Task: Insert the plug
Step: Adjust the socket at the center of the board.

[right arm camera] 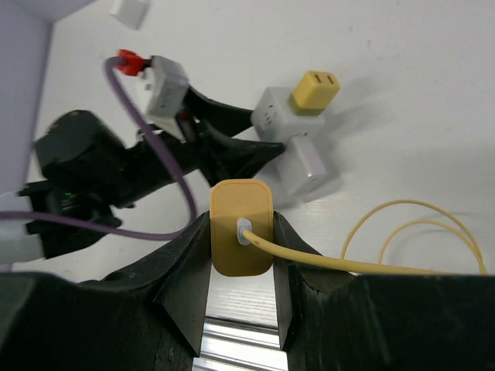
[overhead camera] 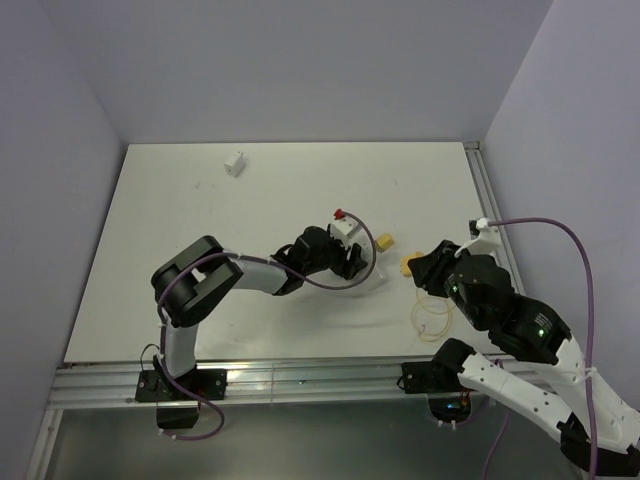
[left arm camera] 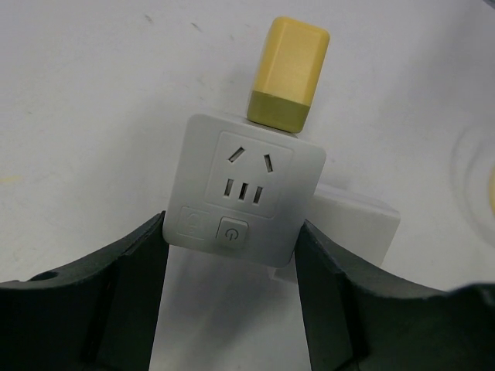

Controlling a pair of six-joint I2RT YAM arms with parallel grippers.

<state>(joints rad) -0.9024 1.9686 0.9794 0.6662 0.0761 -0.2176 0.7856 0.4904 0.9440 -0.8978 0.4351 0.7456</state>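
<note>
the white socket block [left arm camera: 246, 185] is gripped at its lower corners by the left gripper [left arm camera: 232, 227], whose two dark fingers [left arm camera: 131, 286] are pressed against its left and right sides. its face, with two sets of pin slots and a round power button, is turned toward the wrist camera. a yellow adapter [left arm camera: 288, 73] is seated on the block's 12 o'clock edge, and a plain white block [left arm camera: 352, 224] is seen just behind it at 4 o'clock.

the yellow plug [right arm camera: 241, 239] is clamped between the fingers of the right gripper [right arm camera: 241, 230], held off the socket and not inserted. a yellow cable [right arm camera: 340, 263] is led out of its back face toward 3 o'clock, where it is looped on the table [overhead camera: 200, 250].

from above, the right gripper with the plug is found at 3 o'clock of the left gripper, near it but apart, with the socket block and adapter between the two. a small white piece [overhead camera: 235, 163] is left well apart at 11 o'clock of the socket, near the table's far edge.
</note>
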